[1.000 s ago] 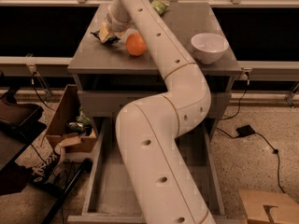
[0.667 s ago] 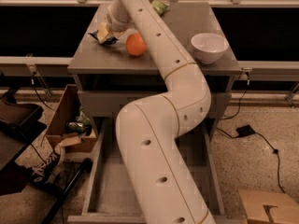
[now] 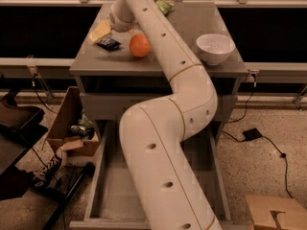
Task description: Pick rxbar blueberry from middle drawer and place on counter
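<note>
The rxbar blueberry [image 3: 108,43], a small dark-blue wrapper, lies flat on the counter [image 3: 168,63] near its left side, just left of an orange [image 3: 139,45]. My gripper [image 3: 101,31] is over the counter's back left part, a little above the bar's far end. My white arm [image 3: 182,95] rises from the front and crosses the whole cabinet. The middle drawer [image 3: 97,176] is pulled out below. Its grey floor shows on both sides of my arm, and the rest is hidden behind the arm.
A white bowl [image 3: 215,48] stands on the counter's right side. A green chip bag [image 3: 164,6] lies at the back. An open cardboard box [image 3: 72,128] with clutter sits on the floor to the left. Another box [image 3: 276,213] and a black adapter with cable [image 3: 252,134] are on the right.
My wrist has lifted slightly over the counter's back left. The rxbar lies in about the same spot beside the orange.
</note>
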Controlling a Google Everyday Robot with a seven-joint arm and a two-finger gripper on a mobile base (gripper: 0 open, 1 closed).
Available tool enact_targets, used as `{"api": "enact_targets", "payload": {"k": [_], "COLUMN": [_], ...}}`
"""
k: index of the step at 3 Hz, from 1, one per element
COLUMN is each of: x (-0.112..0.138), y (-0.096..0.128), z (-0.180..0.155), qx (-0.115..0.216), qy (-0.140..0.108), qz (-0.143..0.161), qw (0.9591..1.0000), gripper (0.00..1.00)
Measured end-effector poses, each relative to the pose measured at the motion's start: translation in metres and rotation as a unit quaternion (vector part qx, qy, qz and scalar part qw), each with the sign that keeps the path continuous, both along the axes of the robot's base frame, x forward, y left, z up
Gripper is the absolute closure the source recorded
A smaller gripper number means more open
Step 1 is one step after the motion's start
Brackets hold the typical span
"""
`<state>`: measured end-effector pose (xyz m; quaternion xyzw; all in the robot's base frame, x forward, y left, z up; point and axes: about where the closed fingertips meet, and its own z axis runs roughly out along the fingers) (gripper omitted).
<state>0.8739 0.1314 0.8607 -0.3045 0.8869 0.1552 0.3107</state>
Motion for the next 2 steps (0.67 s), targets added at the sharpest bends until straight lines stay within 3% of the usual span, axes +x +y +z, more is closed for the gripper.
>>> {"api": "enact_targets", "payload": {"k": [1, 2], "x": [-0.005, -0.022], "y": [-0.01, -0.057], "z": [0.008, 0.05], "qx": [0.003, 0.027], "qy": [-0.001, -0.011], "qz": [0.009, 0.017], "qw": [1.0, 0.9994], "gripper": [0.0, 0.0]}}
